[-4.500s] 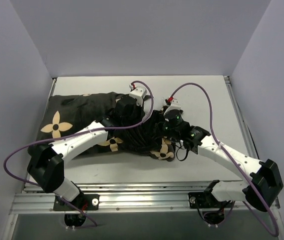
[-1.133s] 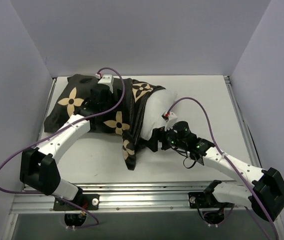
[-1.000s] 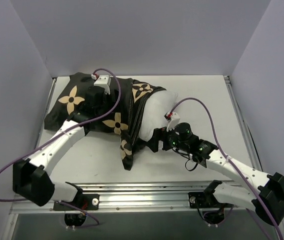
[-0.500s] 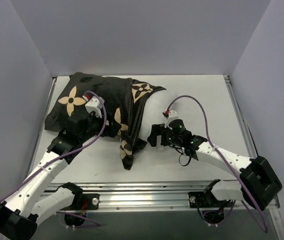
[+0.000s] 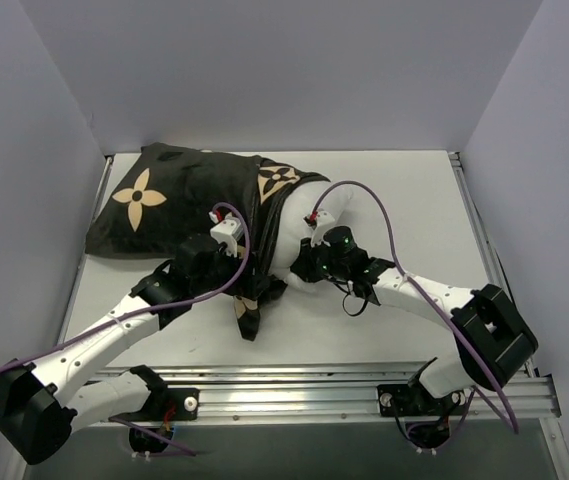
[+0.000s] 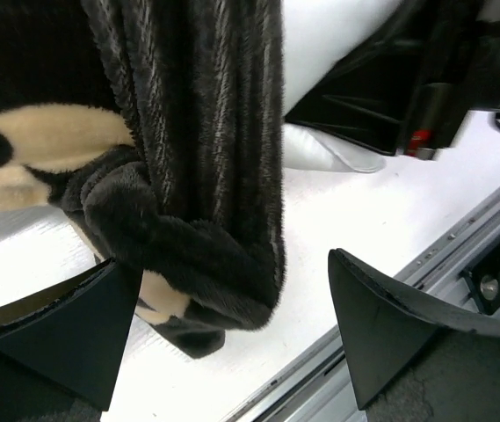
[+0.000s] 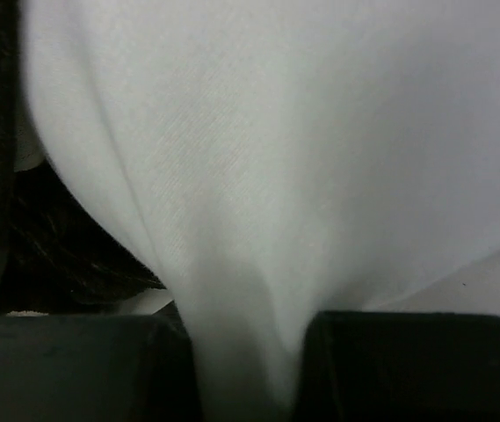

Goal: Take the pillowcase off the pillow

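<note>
The black pillowcase (image 5: 179,205) with tan flowers lies bunched at the back left and still covers most of the pillow. The pillow's (image 5: 290,226) bare white end sticks out on its right. My right gripper (image 5: 302,268) is shut on that end. In the right wrist view the white pillow (image 7: 267,158) cloth is pinched between the two fingers of the right gripper (image 7: 245,352). My left gripper (image 6: 232,264) stands open around the pillowcase's (image 6: 188,158) hanging folded edge, touching nothing; from above the left gripper (image 5: 247,283) sits just left of the right one.
Bare white table (image 5: 419,210) stretches to the right and along the front. A metal rail (image 5: 284,392) runs along the near edge, also seen as the rail (image 6: 381,352) under the left fingers. Grey walls close in on three sides. Purple cables loop over both arms.
The left gripper came forward from the middle of the pillowcase to its hanging front edge. The right gripper pushed in and closed on the pillow's white end.
</note>
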You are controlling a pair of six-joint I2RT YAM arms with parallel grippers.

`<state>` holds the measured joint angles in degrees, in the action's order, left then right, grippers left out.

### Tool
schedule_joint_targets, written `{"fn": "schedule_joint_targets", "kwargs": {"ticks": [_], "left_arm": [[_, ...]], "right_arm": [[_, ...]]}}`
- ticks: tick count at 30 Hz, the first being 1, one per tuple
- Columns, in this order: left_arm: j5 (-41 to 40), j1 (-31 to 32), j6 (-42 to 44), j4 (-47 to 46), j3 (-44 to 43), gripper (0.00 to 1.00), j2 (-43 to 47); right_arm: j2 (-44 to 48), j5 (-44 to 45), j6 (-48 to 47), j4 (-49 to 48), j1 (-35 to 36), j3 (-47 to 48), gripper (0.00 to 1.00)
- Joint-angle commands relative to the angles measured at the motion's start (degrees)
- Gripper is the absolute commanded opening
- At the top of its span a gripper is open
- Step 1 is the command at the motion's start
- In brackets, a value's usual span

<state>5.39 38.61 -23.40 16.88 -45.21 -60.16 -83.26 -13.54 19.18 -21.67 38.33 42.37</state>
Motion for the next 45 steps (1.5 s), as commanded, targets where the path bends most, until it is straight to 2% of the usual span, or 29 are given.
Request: {"fn": "schedule_joint_targets", "kwargs": {"ticks": [1, 6, 7, 9, 10, 13, 14, 19, 23, 26, 30, 33, 34, 36, 37, 38, 39, 40, 41, 42, 43, 44, 45], "left_arm": [[-3.0, 0.85, -1.03, -6.16, 0.82, 0.94, -2.76], [-10.12, 1.29, -2.0, -8.18, 0.74, 1.0, -6.54], [-11.26, 1.21, -2.18, -8.88, 0.83, 0.85, -7.77], [-14.24, 1.2, -2.88, -10.2, 0.92, 0.67, -9.18], [-15.48, 1.12, -3.23, -10.38, 0.83, 0.49, -10.66], [-21.98, 0.94, -5.86, -10.12, 1.09, 0.2, -13.39], [-24.09, 0.85, -6.83, -9.59, 1.35, 0.03, -13.75], [-39.11, -0.81, -17.28, -7.31, 4.95, 0.02, -14.45], [-42.38, -5.46, -25.63, -6.95, 9.69, 0.02, -15.69], [-40.64, -9.6, -29.16, -10.28, 11.72, 0.02, -15.95], [-36.25, -10.31, -27.16, -12.22, 10.59, 0.03, -15.34], [-29.76, -9.52, -23.99, -13.19, 9.62, 0.1, -12.1], [-28.25, -8.56, -22.93, -13.19, 9.01, 0.19, -9.47], [-25.01, -7.42, -20.13, -11.27, 8.04, 0.3, -6.56], [-24.2, -6.1, -19.06, -10.04, 6.55, 0.35, -3.85], [-22.98, -5.48, -17.66, -7.85, 5.58, 0.47, -2.61], [-21.66, -4.87, -14.6, -6.79, 4.53, 0.53, -1.29], [-19.56, -4.16, -13.0, -5.82, 2.34, 0.61, 0.73], [-18.15, -2.94, -11.34, -4.59, 1.19, 0.75, 1.62], [-16.39, -2.4, -8.19, -4.06, 0.05, 0.81, 2.24], [-13.15, -2.14, -6.68, -3.53, -1.27, 0.86, 2.94], [-11.99, -1.79, -5.36, -1.78, -4.33, 0.94, 2.86], [-10.76, -1.61, -2.56, -0.81, -6.1, 0.96, 2.6]], "right_arm": [[4.33, 0.18, -1.51, -1.63, 0.52, 4.03, 0.0], [6.44, 0.09, -1.95, 1.45, 1.57, 6.84, 0.0], [6.88, 0.01, -1.95, 1.89, 1.66, 7.28, 0.0], [8.38, -0.17, -1.69, 3.3, 1.93, 8.6, 0.0], [9.08, -0.43, -1.69, 3.91, 1.93, 9.04, 0.0], [12.77, -0.87, -1.69, 6.9, 1.93, 11.76, 0.0], [14.95, -1.31, -1.95, 8.99, 1.84, 12.55, 0.0], [22.17, -2.01, -2.57, 16.04, 0.26, 18.61, 0.0], [27.7, -6.14, -1.52, 21.3, -3.78, 23.88, 0.0], [29.9, -10.18, -1.42, 25.52, -6.42, 24.87, 0.0], [30.62, -14.58, -0.9, 28.08, -6.51, 19.8, 0.0], [30.44, -18.97, 1.89, 26.78, -6.33, 11.55, 0.0], [30.44, -19.76, 2.96, 25.9, -5.81, 9.33, 0.0], [30.27, -19.95, 5.33, 23.7, -4.67, 5.37, 0.0], [30.18, -19.51, 5.69, 23.43, -3.27, 2.57, 0.1], [29.92, -18.46, 5.78, 23.86, -2.56, 1.85, 0.19], [29.91, -17.76, 5.43, 24.56, -2.12, 1.49, 0.3], [30.09, -16.79, 5.26, 26.49, -1.77, 1.49, 0.5], [30.44, -15.65, 5.17, 27.46, -1.68, 1.84, 0.59], [30.88, -11.11, 5.25, 28.52, -1.94, 2.27, 0.67], [31.66, -8.11, 5.6, 30.7, -2.46, 3.67, 0.8], [31.85, -5.38, 5.87, 31.94, -4.12, 4.47, 0.86], [31.93, -0.92, 6.22, 33.17, -5.35, 5.26, 0.9]]}}
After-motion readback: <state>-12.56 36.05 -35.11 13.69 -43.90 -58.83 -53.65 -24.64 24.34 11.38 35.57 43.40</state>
